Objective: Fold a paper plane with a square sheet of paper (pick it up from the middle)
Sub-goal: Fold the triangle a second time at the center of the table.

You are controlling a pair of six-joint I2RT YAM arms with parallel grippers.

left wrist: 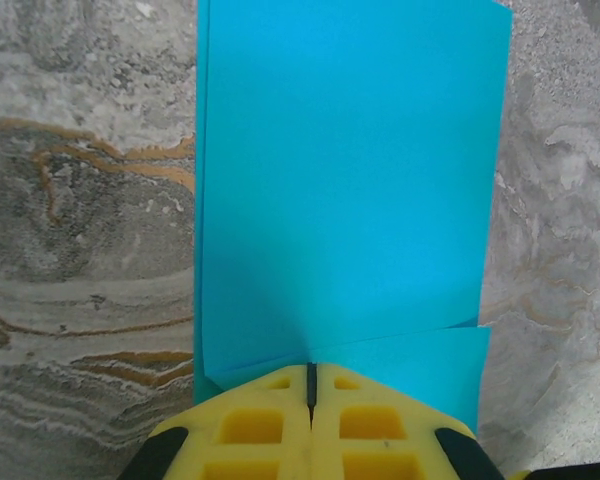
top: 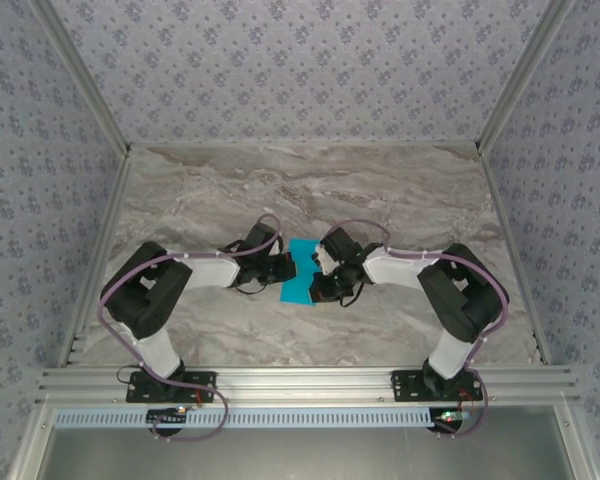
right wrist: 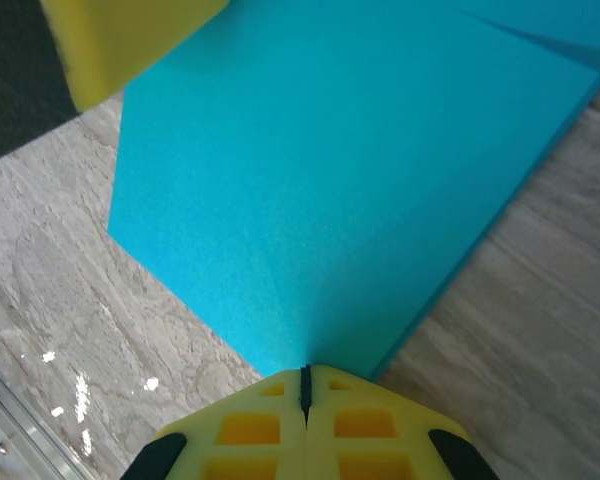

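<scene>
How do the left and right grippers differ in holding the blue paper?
The left gripper pinches the paper along a straight side, next to a folded flap; the right gripper pinches it where two sides narrow to a corner. The left one reaches in from the left, the right one from the right. Both are shut on the paper.

Cyan paper, yellow claws, veined marble

The square sheet of paper [left wrist: 350,180] is plain, unmarked bright cyan-blue. The tabletop [top: 400,190] has a marble pattern of grey and beige veins, with rust-orange streaks in the left wrist view. The left claw [left wrist: 310,385] and right claw [right wrist: 305,380] are yellow with black trim. The left arm [top: 150,295] and right arm [top: 465,290] are black with white links, and their cables [top: 356,222] are mauve. The walls [top: 280,60] are pale lilac-grey, dotted with small darker floral sprigs. The frame rail [top: 310,380] is silver.
</scene>
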